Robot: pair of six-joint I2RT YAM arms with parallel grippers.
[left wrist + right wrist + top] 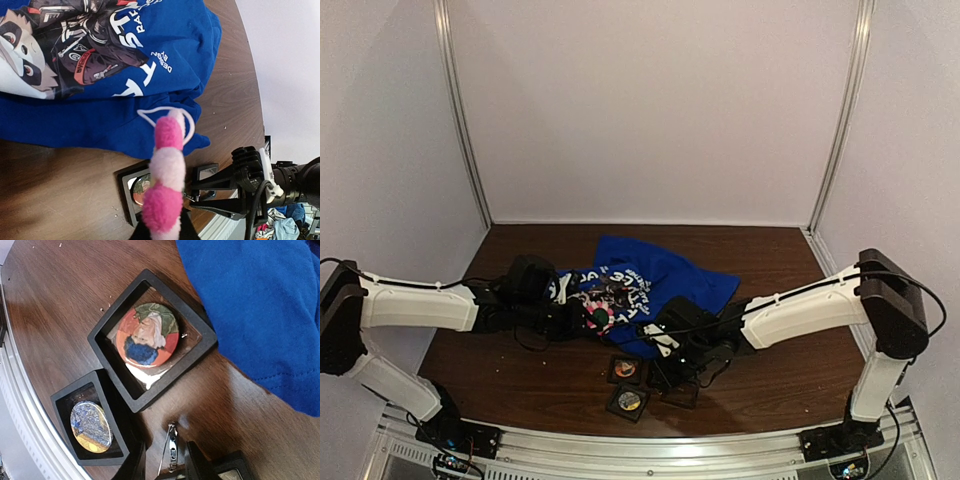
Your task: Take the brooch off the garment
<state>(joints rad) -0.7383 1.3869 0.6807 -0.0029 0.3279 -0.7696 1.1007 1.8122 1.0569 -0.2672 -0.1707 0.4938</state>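
- The garment [100, 120] is a soft blue T-shirt, crumpled across the top of the left wrist view and lying at the centre of the tabletop [520, 380] in the top view. It is limp and light. I judge it will lift and drag along if anything pinned to it is tugged.
- The brooch [167, 165], as I read it, is the fluffy pink-and-white piece with a thin white loop. It stands up from the bottom centre of the left wrist view, with its tip over the shirt's lower edge.
- It looks light, squashy and not slippery. Its thick lower end is the place to hold it. Whether it is fastened to the cloth cannot be told.
- The left hand [160, 231] is clamped tight on that lower end.
- The right hand [167, 464] is at the bottom centre of its own view, over bare wood. Its fingers [197, 462] stand a narrow gap apart.
- A thin metal pin [172, 447] lies in that gap. It looks stiff, sharp and slippery. I cannot tell whether the pads touch it, and nothing is clearly gripped.
- A black case [120, 306] holding 1 round badge sits just above the pin, its corner right up against the shirt's edge.
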